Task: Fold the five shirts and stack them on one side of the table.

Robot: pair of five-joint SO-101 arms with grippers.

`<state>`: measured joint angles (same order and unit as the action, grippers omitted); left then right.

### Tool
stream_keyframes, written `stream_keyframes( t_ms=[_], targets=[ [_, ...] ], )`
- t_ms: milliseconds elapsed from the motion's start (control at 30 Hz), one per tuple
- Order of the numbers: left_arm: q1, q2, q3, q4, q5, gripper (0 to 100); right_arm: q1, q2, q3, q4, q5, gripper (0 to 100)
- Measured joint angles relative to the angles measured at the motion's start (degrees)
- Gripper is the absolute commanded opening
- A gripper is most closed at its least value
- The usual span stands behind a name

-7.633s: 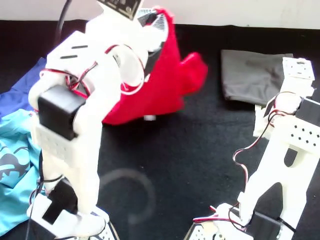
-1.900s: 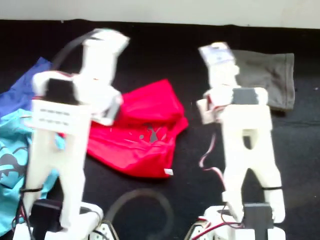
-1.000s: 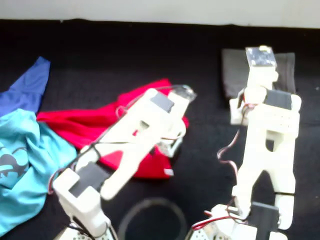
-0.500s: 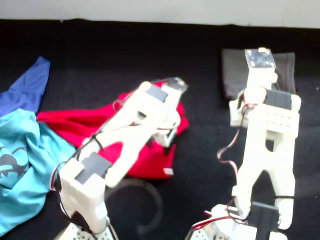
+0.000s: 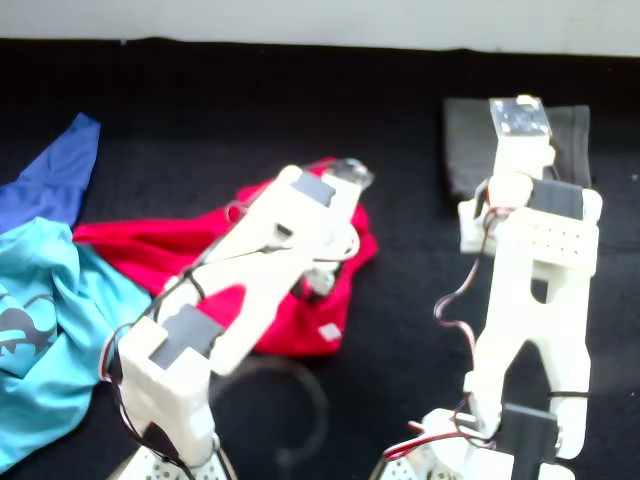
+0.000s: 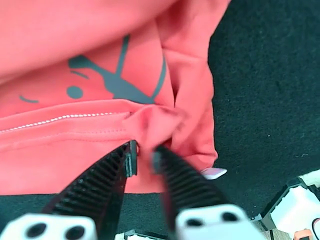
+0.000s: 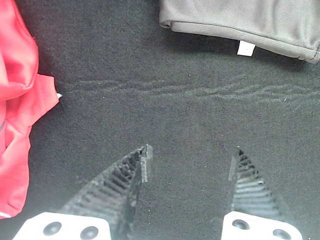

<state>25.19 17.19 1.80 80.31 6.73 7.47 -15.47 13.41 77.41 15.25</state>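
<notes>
The left hand (image 6: 145, 154) is clenched on a small ridge of the crumpled red fabric shirt (image 6: 75, 40), which lies bunched at the middle of the black surface (image 5: 400, 150) in the high view. The pinch looks shallow, so I judge it should be lifted slowly, taking one layer only and drawing it flat. The right hand (image 7: 190, 160) hangs released above bare surface, right of the red cloth and below the folded grey fabric shirt (image 7: 240, 20). It is well placed to pin the shirt's right edge. The grey shirt (image 5: 565, 150) at upper right marks the stack. The teal printed shirt (image 5: 40, 330) and blue shirt (image 5: 55, 180) wait unfolded at the left edge.
</notes>
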Motion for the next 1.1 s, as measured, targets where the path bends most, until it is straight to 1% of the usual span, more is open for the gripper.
stream_keyframes(
  t_ms=[167, 300, 367, 433, 567, 667, 800, 933, 1100],
  targets=[
    [-5.63, 0.0, -4.31, 6.15, 0.0, 1, 0.0, 0.0, 0.0, 0.0, 0.0, 24.5],
    [-13.54, 0.0, -12.84, 13.98, 0.0, 1, -0.7, 0.0, 0.18, 0.0, 0.0, 24.5],
    [-18.11, 0.0, -18.02, 17.41, 0.0, 1, -3.34, -0.09, 2.02, 0.0, 0.0, 24.5],
    [-22.95, 0.0, -22.51, 19.16, -0.09, 1, -7.03, -0.09, 4.57, -0.09, 0.0, 24.7],
    [-32.53, 0.0, -28.13, 20.04, -4.22, 1, -14.42, -0.09, 9.67, -4.13, 0.0, 24.8],
    [-38.77, -0.7, -28.75, 20.22, -6.59, 1, -17.58, -0.09, 12.48, -9.58, -0.09, 24.8],
    [-44.92, -5.89, -27.34, 20.22, -10.37, 1, -20.22, 0.09, 12.84, -16.18, -4.57, 24.8],
    [-48.79, -13.01, -24.0, 20.22, -13.27, 1, -24.97, 5.19, 12.84, -16.79, -6.59, 24.8],
    [-50.11, -18.46, -19.69, 20.4, -14.51, 1, -32.26, 11.87, 12.84, -13.63, -6.77, 24.8]
  ],
)
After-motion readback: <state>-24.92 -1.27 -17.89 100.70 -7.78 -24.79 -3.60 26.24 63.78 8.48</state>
